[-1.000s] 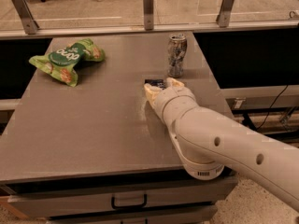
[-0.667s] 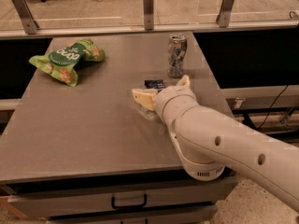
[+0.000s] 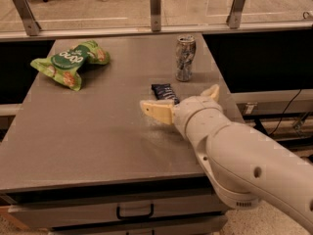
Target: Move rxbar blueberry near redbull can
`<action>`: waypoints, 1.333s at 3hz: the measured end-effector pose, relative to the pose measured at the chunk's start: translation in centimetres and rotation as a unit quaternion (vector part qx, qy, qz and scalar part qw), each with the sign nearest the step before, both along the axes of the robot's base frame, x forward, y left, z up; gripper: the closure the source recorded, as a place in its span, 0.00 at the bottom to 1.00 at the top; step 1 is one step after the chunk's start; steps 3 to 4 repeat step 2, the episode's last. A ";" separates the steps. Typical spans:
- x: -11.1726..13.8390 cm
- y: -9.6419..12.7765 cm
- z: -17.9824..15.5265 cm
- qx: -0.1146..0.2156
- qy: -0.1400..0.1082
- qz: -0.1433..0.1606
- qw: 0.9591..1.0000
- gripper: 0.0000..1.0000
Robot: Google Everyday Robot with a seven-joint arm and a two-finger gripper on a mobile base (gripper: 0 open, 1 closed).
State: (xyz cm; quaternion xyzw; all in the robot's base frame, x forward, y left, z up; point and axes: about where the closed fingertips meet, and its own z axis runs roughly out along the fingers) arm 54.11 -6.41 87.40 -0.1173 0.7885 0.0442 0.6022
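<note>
The rxbar blueberry (image 3: 165, 92), a small dark navy bar, lies flat on the grey table (image 3: 88, 141), just in front of the redbull can (image 3: 185, 58). The silver can stands upright near the table's far right edge. My gripper (image 3: 179, 98) is open and empty, its pale fingers (image 3: 156, 112) spread wide. It sits right at the near side of the bar, with one finger pointing left and the other up to the right. My wrist hides the bar's near end.
A green crinkled chip bag (image 3: 68, 62) lies at the far left of the table. A glass rail with metal posts (image 3: 155, 9) runs behind the table. A drawer handle (image 3: 135, 212) is below the front edge.
The gripper's fingers have spread apart and it has drawn back slightly toward me. More of the bar shows on the table. The can and chip bag have not moved.
</note>
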 end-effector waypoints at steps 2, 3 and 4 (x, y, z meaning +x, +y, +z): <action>-3.8 -8.5 1.7 0.025 -0.017 -0.042 0.999 0.00; -3.8 -8.5 1.7 0.025 -0.017 -0.042 0.999 0.00; -3.8 -8.5 1.7 0.025 -0.017 -0.042 0.999 0.00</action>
